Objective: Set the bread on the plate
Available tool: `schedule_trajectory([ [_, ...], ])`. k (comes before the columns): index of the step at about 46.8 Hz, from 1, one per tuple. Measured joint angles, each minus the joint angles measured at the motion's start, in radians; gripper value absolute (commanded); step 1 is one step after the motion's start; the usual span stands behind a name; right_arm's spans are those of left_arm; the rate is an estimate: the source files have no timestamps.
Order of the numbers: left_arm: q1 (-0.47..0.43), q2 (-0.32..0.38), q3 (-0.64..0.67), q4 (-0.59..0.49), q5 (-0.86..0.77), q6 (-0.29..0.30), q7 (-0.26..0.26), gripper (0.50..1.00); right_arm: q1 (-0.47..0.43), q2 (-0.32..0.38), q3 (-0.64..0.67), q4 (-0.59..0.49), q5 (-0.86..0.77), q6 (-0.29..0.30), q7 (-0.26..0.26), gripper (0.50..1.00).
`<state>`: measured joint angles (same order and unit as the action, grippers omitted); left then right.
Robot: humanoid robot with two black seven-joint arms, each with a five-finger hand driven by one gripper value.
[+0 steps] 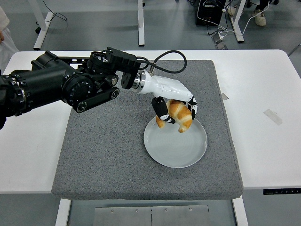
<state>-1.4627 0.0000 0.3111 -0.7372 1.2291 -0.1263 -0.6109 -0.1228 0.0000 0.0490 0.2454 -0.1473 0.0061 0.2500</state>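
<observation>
Over plate (164, 150), bread (178, 114) in fingers (161, 109)

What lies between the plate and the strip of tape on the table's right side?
In the head view, only bare grey mat and then bare white table lie between the plate and the tape strip.

Lab: white benches (263, 84), floor cables (218, 33)

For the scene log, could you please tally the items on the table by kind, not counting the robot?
Bread (croissant): 1, held in the left hand
Plate: 1
Grey mat: 1
Tape pieces: 2
Total: 5
</observation>
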Motion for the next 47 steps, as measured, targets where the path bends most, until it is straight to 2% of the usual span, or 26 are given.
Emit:
schedule_trajectory([
  [47, 0.089, 0.000, 0.021, -0.005, 0.038, 0.014, 0.000, 0.500, 0.000, 0.000, 0.000, 0.000, 0.000, 0.000, 0.000, 1.000],
])
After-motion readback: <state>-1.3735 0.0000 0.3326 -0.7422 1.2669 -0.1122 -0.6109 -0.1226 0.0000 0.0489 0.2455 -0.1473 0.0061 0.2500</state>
